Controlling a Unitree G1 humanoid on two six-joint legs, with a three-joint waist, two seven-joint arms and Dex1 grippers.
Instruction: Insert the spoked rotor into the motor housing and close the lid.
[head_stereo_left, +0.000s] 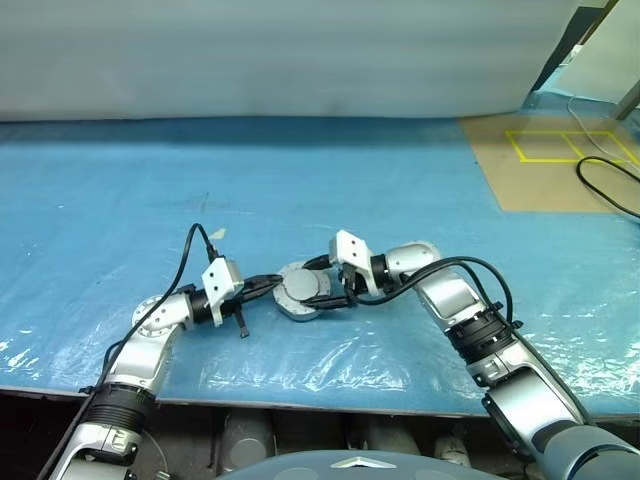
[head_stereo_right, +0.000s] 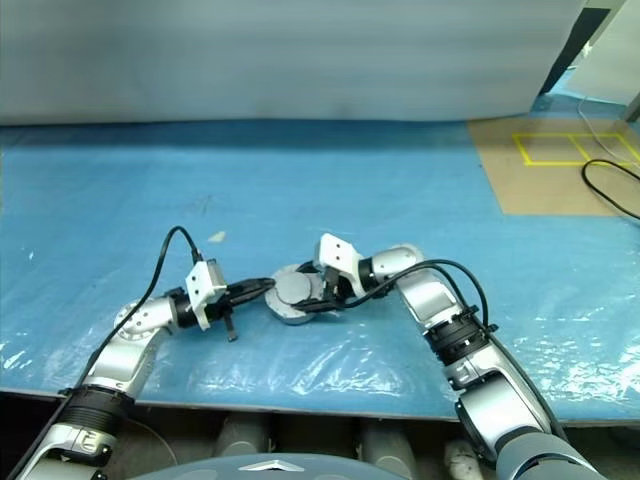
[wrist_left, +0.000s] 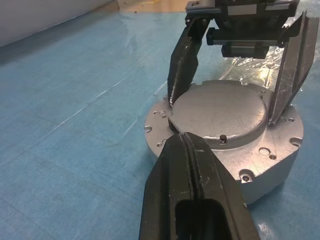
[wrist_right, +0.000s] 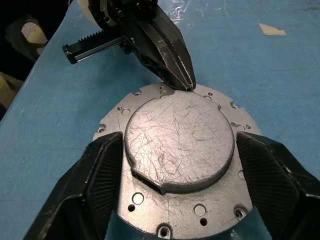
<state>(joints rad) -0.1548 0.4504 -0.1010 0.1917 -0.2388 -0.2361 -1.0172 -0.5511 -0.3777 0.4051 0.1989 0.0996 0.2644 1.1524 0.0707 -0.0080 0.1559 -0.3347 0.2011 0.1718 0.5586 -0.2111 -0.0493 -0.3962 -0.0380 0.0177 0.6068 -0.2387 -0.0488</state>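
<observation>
i see the lid (wrist_right: 178, 145) down on the motor housing (wrist_left: 270, 160), near the table's (head_stereo_left: 120, 210) front edge. my left gripper (wrist_left: 186, 150) is pinched together at the rim; the right gripper (wrist_right: 178, 165) straddles the lid, fingers apart. no writing is readable.

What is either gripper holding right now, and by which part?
Nothing is held. The right gripper stands open astride the closed lid, fingers apart from its raised disc. The shut left gripper only rests its tip at the lid's edge.

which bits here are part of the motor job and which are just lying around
Part of the job:
- motor housing, lid closed on top
- left pincer, shut, tip at the lid's edge
- right pincer, open around the lid

Just lying about:
- blue sheet
- black cable
- yellow tape square
- paper scrap
</observation>
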